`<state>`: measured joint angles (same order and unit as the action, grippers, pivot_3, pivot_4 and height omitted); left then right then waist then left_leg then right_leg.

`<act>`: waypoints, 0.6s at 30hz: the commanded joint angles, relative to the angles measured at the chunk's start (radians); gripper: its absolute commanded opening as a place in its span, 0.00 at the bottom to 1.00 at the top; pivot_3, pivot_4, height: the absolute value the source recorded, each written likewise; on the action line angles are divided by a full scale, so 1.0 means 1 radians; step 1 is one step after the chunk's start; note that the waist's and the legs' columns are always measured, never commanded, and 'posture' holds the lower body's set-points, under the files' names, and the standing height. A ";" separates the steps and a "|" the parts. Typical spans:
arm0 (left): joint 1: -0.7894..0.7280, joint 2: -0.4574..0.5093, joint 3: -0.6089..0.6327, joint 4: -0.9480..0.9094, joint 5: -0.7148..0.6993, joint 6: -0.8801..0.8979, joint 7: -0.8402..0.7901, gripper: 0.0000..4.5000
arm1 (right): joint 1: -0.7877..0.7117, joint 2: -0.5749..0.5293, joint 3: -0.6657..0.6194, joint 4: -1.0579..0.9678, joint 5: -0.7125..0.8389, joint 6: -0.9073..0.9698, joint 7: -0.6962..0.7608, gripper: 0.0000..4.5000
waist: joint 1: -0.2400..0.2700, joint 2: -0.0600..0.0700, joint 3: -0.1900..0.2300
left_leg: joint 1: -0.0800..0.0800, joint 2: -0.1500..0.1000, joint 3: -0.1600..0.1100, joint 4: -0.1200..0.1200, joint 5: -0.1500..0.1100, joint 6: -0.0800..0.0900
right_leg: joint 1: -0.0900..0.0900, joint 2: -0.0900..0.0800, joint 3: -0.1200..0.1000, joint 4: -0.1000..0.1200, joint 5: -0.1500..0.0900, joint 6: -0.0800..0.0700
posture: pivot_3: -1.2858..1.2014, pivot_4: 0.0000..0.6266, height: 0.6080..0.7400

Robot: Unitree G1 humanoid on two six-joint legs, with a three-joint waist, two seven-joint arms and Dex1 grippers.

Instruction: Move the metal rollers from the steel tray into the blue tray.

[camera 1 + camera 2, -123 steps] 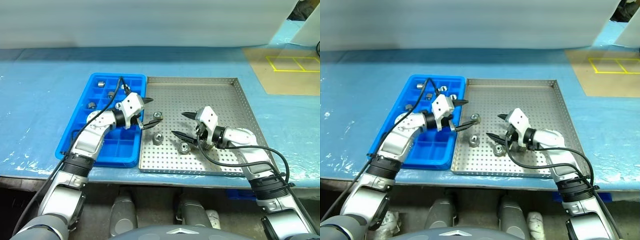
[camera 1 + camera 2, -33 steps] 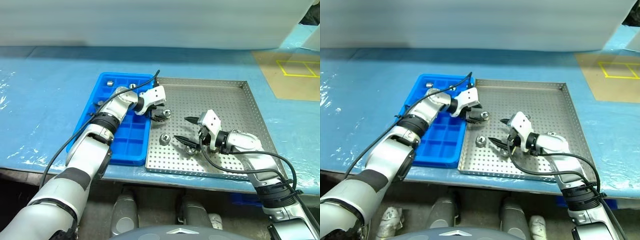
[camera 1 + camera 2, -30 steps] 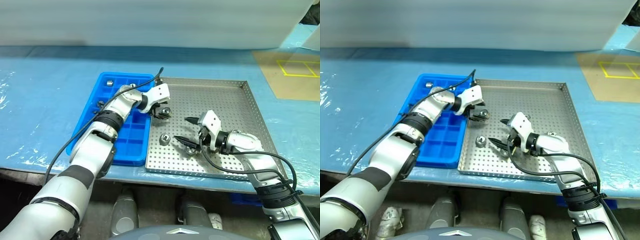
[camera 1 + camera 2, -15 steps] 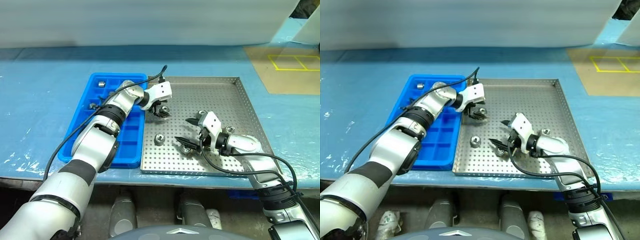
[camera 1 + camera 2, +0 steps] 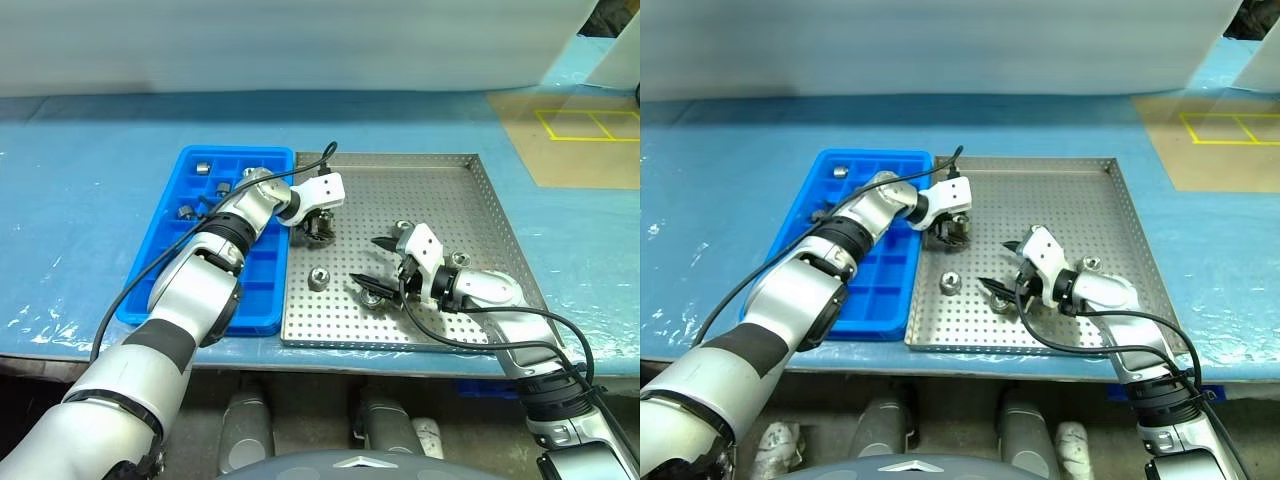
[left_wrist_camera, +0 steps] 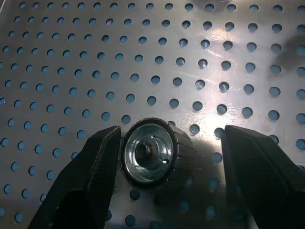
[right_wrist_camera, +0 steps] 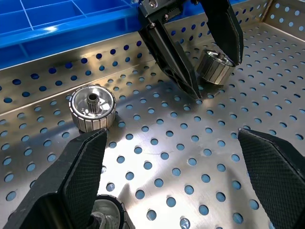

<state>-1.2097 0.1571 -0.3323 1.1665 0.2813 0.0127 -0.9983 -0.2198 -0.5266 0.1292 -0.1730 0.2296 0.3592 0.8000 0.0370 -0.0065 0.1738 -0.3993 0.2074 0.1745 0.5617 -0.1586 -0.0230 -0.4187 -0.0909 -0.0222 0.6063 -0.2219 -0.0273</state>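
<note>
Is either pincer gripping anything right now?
No. The left pincer straddles a small silver metal roller standing on the perforated steel tray; right pincer open, empty.

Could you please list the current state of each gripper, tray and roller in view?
left gripper: open, fingers straddling a roller on the steel tray, not yet closed.
right gripper: open, holding nothing, low over the steel tray.
roller between left fingers: standing on its end, one finger touching.
steel tray: holds several loose rollers.
blue tray: a few rollers in far compartments.
</note>
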 commanded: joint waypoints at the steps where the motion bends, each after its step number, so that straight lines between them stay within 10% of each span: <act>1: -0.010 0.011 0.001 0.019 0.012 0.011 0.026 0.61 | 0.002 -0.006 -0.013 -0.055 0.004 -0.008 -0.005 1.00 | -0.001 0.000 0.000 | 0.000 0.000 0.000 0.000 0.000 0.000 | 0.000 0.000 0.000 0.000 0.000 0.000 | 0.42 0.24 1.00; 4: -0.013 0.008 0.001 0.022 0.012 0.008 0.034 0.41 | -0.001 -0.006 -0.013 -0.051 0.003 -0.011 -0.005 1.00 | -0.002 0.000 0.000 | 0.000 0.000 0.000 0.000 0.000 0.000 | 0.000 0.000 0.000 0.000 0.000 0.000 | 0.42 0.24 1.00; 18: 0.018 0.010 0.193 -0.210 -0.183 0.126 0.062 0.41 | -0.025 0.007 -0.001 -0.026 -0.009 -0.029 -0.001 1.00 | 0.001 0.000 0.000 | -0.002 0.000 0.000 0.000 0.000 0.000 | -0.001 0.000 0.000 0.000 0.000 0.000 | 0.43 0.24 1.00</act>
<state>-1.1852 0.1550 -0.1889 1.0624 0.1530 0.1174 -0.9540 -0.2285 -0.5230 0.1311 -0.1729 0.2190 0.3551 0.8003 0.0384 -0.0066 0.1739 -0.4022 0.2074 0.1744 0.5620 -0.1587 -0.0227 -0.4204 -0.0910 -0.0225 0.6064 -0.2218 -0.0273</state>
